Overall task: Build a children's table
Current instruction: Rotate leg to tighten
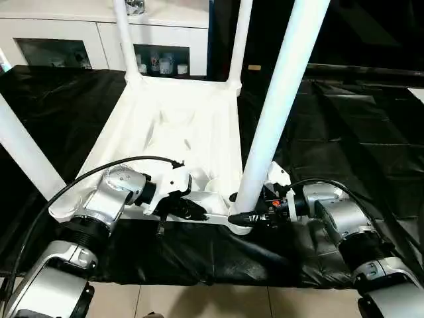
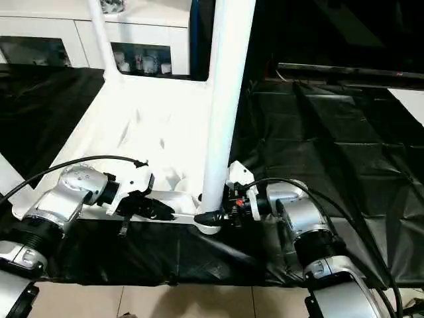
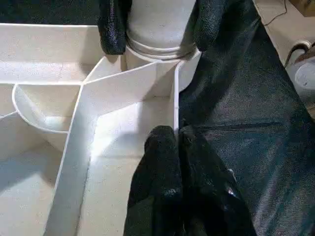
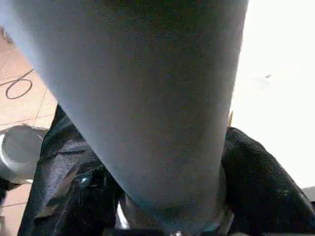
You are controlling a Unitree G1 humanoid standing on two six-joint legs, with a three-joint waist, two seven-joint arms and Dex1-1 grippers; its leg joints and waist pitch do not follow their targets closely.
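- A black sheet (image 1: 344,132), creased into squares, covers the work surface out to its front edge.
- A white cabinet (image 1: 86,30) with glass doors stands behind the far edge, small jars (image 1: 162,64) on its shelf.
- Tan tiled floor (image 1: 218,301) lies below the sheet's front edge.

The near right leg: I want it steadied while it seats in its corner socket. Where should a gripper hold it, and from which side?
Hold the near right leg low, just above its corner socket, coming in level from the tabletop's outer right side. The tube is round and stands upright, so two fingers can straddle it, as the right gripper does now.
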